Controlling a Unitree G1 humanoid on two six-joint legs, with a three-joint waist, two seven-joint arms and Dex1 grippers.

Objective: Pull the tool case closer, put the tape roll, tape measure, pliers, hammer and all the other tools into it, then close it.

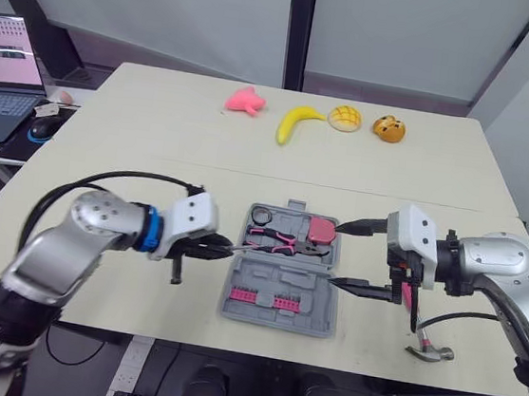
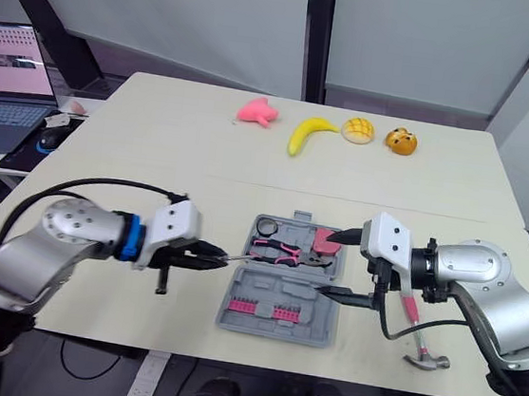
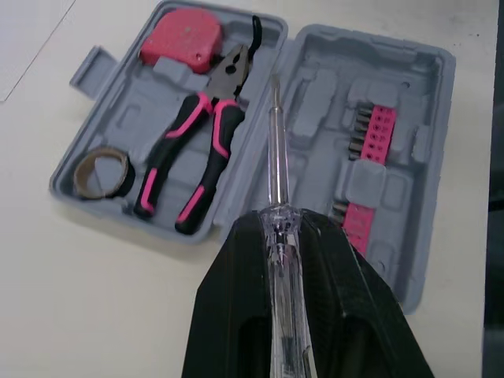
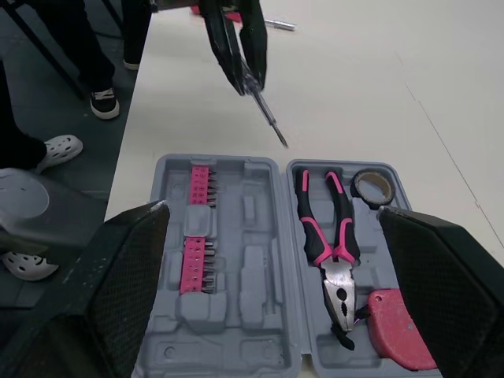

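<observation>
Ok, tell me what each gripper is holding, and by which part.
Left gripper: the screwdriver, clamped by its clear handle, with the shaft sticking out past the fingers. Right gripper: open, holding nothing.

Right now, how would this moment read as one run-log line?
left gripper: shut on clear-handled screwdriver | right gripper: open beside open grey plastic tool case | pink-handled hammer: on beige table, outside case

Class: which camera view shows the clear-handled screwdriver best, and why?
The left wrist view: the screwdriver, clamped in the left gripper, appears close up, shaft over the tool case. The right wrist view shows it farther off; the eye views, just its thin shaft.
</observation>
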